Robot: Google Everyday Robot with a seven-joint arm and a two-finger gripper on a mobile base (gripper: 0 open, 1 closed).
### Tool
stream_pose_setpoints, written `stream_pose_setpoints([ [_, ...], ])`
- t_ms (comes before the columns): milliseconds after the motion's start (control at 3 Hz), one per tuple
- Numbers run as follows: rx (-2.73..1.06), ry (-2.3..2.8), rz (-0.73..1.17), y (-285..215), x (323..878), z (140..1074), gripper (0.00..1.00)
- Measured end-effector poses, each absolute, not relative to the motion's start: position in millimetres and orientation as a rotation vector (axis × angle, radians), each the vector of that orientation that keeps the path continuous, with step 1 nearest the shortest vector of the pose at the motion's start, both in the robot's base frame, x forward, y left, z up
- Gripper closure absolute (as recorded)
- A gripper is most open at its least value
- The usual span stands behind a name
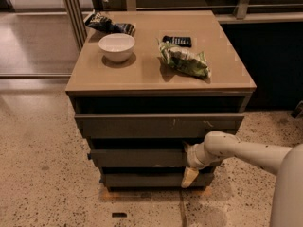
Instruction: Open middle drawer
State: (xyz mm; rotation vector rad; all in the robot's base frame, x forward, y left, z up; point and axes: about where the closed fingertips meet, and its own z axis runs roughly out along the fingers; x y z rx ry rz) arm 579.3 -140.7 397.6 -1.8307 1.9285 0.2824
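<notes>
Nearest, a pale robot arm comes in from the right with its tool [189, 161] at the right end of the middle drawer [137, 158], open or closed I cannot tell; this rigid, handleless front, second of three under the desk [142, 74] top, probably slides heavily and is best hooked along its upper edge

No print is readable on the green snack bag [184, 60] (the gripper [189, 161] sits lower right of centre, at the middle drawer [137, 158]).
</notes>
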Motion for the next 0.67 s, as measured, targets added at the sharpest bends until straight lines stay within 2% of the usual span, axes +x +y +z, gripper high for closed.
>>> stream_pose_setpoints([
  [667, -1.933, 2.041, 0.419, -126.2, 554.4, 409.4, 0.00],
])
